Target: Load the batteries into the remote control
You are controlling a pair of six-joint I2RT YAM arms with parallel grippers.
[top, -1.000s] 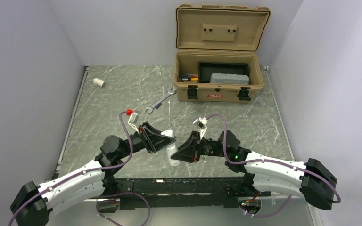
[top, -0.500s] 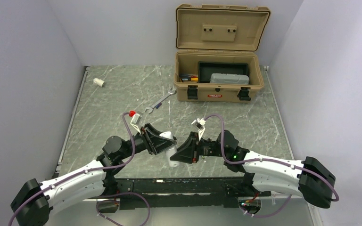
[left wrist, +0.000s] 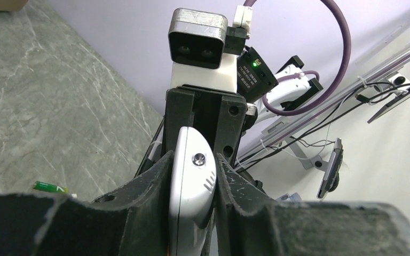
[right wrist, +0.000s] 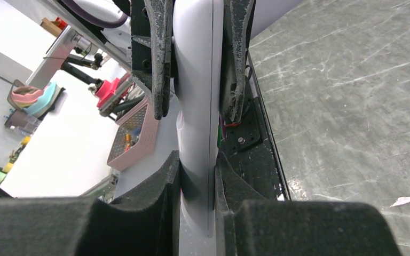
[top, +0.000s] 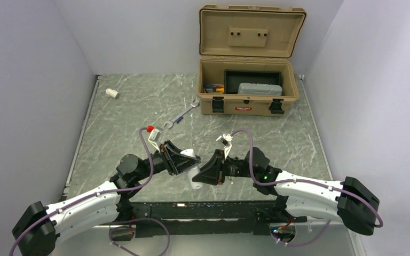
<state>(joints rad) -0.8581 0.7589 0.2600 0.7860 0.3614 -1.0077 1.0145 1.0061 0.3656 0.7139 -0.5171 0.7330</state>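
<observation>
The remote control [left wrist: 192,186] hangs above the desk [top: 139,106], pinched from both ends. The left pincer [left wrist: 192,166] is part open on its flanks at one end, and the right pincer [right wrist: 195,165] is clamped more narrowly on the other, so each set of fingers sits right against the white shell. With both grips on one slim body, the step looks like a re-grip or turn to bring the battery bay into reach. It will go best if one pincer bears the handset firmly while the other eases off, neither twisting against its partner. Both arms fold inward, forearms low and wrists turned to face each other at the remote control. Below it one of the batteries [left wrist: 50,187] lies on the desk; beyond it are a wrench [top: 181,116] and, farther still, an open toolbox [top: 248,90].
</observation>
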